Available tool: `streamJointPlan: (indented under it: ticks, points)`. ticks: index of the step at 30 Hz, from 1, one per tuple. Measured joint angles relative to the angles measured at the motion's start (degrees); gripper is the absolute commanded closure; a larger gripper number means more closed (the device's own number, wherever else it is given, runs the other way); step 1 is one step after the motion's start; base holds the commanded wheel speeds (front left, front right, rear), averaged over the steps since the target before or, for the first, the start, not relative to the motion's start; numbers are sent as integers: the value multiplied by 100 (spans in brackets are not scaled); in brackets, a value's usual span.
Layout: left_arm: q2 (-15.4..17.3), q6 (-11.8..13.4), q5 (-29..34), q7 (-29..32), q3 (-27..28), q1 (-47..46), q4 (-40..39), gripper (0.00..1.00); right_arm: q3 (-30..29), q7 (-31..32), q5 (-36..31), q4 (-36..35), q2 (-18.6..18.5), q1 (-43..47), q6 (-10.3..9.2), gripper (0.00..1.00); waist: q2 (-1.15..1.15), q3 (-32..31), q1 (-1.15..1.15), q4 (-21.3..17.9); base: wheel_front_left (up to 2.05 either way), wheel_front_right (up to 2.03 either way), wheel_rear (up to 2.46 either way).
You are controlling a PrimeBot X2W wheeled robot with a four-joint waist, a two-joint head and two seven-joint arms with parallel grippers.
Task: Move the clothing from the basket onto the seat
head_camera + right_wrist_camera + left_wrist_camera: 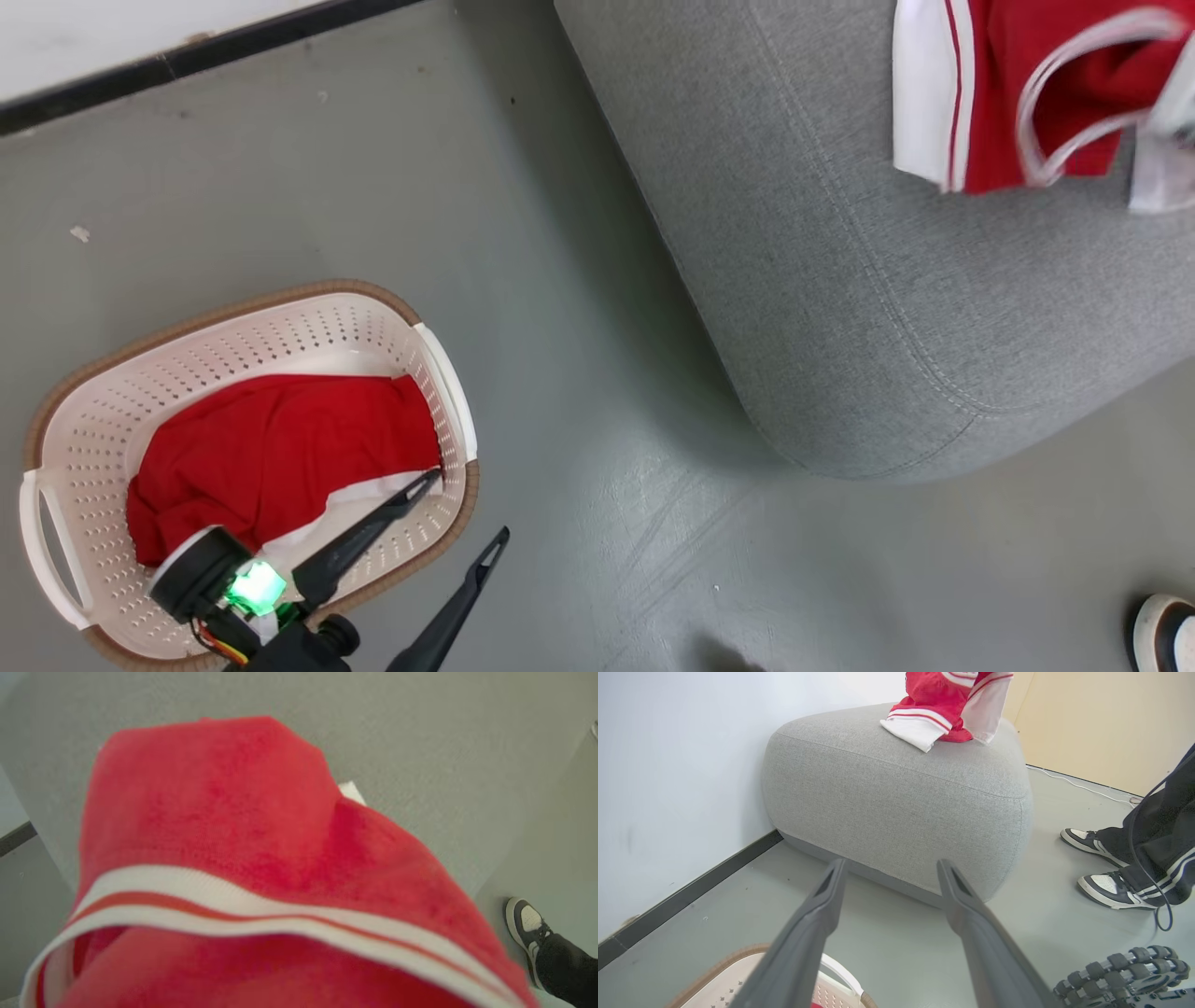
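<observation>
Red shorts [271, 448] in the basket [84, 420], top [1055, 84] on the seat [840, 280].
Left hand [469, 504], fingers apart, hovers over the basket's rim, one fingertip above the shorts' white hem.

The seat [840, 280] is grey woven cloth, a bit rough, with a line of stitches. The red top [1027, 93] is soft, fuzzy cloth with smoother white bands. The shorts [271, 448] are soft red cloth too. The basket [93, 439] is smooth cream plastic; its brown rim [224, 308] may be woven, but that is hard to tell. The left gripper [469, 504] has dull dark fingers [808, 933], like plastic. The floor [579, 280] is smooth with a faint shine.
</observation>
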Motion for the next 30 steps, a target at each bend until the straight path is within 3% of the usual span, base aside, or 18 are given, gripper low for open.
streamJointPlan:
  ticks: [9, 17, 30]
  points:
    - [-163, -3, -29, 0, -81, 3, 133, 0, 271, -631, -77, -1060, -723, -506, 1, 0, 0, -250, 0, -7, 0, 0, 0]
    - [-215, -3, -93, 0, -102, 9, 259, 0, 388, -583, -66, -733, -377, -25, 1, 0, 0, -398, 0, 1, 0, 0, 0]
    - [-444, -4, -91, 0, -119, -36, 320, 0, 951, -2038, 622, -1267, -63, -207, 1, 0, 0, -672, 0, 46, 0, 0, 0]
